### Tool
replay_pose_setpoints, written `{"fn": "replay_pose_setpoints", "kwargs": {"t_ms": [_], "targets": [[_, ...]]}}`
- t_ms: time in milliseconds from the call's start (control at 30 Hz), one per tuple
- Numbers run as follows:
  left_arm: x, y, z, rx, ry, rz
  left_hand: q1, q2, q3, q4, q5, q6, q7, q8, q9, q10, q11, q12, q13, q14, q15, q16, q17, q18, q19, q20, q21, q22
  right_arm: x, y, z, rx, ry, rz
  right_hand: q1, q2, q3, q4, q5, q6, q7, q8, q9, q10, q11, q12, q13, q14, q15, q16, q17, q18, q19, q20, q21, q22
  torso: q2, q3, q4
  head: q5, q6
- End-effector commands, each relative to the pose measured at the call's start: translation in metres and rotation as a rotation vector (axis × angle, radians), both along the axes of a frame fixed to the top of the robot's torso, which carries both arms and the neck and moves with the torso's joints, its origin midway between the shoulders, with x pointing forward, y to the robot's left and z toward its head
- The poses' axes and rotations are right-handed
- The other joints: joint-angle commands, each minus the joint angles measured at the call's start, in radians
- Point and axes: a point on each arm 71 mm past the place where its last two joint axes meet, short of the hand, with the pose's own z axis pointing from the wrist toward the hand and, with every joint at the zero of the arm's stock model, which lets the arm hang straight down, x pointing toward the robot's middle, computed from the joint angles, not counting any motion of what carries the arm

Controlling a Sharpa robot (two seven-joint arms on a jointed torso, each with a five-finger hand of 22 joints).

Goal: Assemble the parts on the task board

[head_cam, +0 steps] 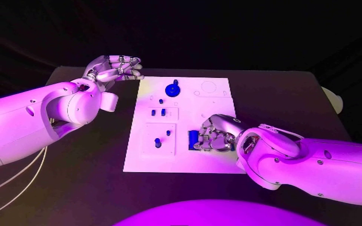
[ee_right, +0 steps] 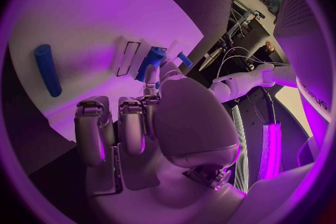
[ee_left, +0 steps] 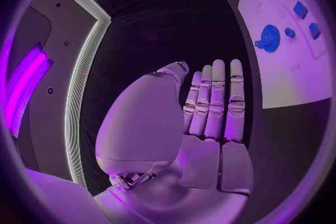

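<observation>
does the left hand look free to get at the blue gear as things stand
Probably yes: the left hand hovers off the board's far left corner holding nothing, and the blue gear lies uncovered nearby, while the right hand works lower down.

Task board (head_cam: 143, 158), white rectangular plate, lay flat mid-table. Blue gear (head_cam: 172, 88) sat near far edge. Two small blue pegs (head_cam: 158, 112) stood side by side in centre recess. Another blue peg (head_cam: 157, 143) stood in near-left recess. Blue block (head_cam: 194, 139) lay right of it, partly hidden behind hand.
</observation>
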Motion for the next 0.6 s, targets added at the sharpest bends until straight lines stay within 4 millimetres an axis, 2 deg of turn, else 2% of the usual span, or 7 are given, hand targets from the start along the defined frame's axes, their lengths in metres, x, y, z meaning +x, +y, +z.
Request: {"fn": "replay_pose_setpoints", "kwargs": {"t_ms": [33,433,600], "targets": [[-0.001,-0.002,0.001,-0.012,-0.003,-0.016,-0.008,0.005,0.007,0.002,0.000,-0.006,0.000,0.004,0.001,-0.006,0.002,0.005,0.001,-0.006,-0.001,-0.005,0.001,0.012,0.001,0.008,-0.005,-0.001,0.000,0.001,0.000,-0.024,-0.022,0.014,0.012,0.003,0.007,0.000,-0.005,0.001,-0.004,0.006,-0.001,0.050,-0.009,0.000,0.178,0.106,-0.006,0.005,0.263,-0.007,0.105,-0.004,0.004,0.263,0.000,-0.0001,-0.0006,0.000,-0.001],[0.000,-0.002,0.001,-0.011,-0.004,-0.015,-0.008,0.005,0.007,0.002,0.000,-0.006,0.000,0.004,0.001,-0.006,0.002,0.005,0.001,-0.006,-0.001,-0.005,0.001,0.012,0.001,0.008,-0.005,-0.001,0.000,-0.009,0.010,0.046,-0.090,-0.027,-0.020,0.001,0.004,0.009,-0.007,0.004,0.000,0.008,-0.004,0.050,-0.007,0.000,0.178,0.106,-0.005,0.005,0.263,-0.007,0.105,-0.004,0.004,0.263,0.000,0.0015,-0.0004,0.000,0.003],[0.000,-0.002,0.001,-0.011,-0.004,-0.015,-0.008,0.005,0.007,0.002,0.000,-0.006,0.000,0.004,0.001,-0.006,0.002,0.005,0.001,-0.006,-0.001,-0.005,0.001,0.012,0.001,0.008,-0.005,-0.001,0.002,-0.027,0.020,0.089,-0.115,-0.061,-0.040,-0.013,0.005,0.008,0.007,-0.046,0.023,-0.027,-0.023,0.017,0.012,-0.062,0.137,0.104,0.009,0.002,0.255,-0.007,0.105,0.005,0.004,0.263,-0.001,0.0012,-0.0010,-0.008,0.007]]}}
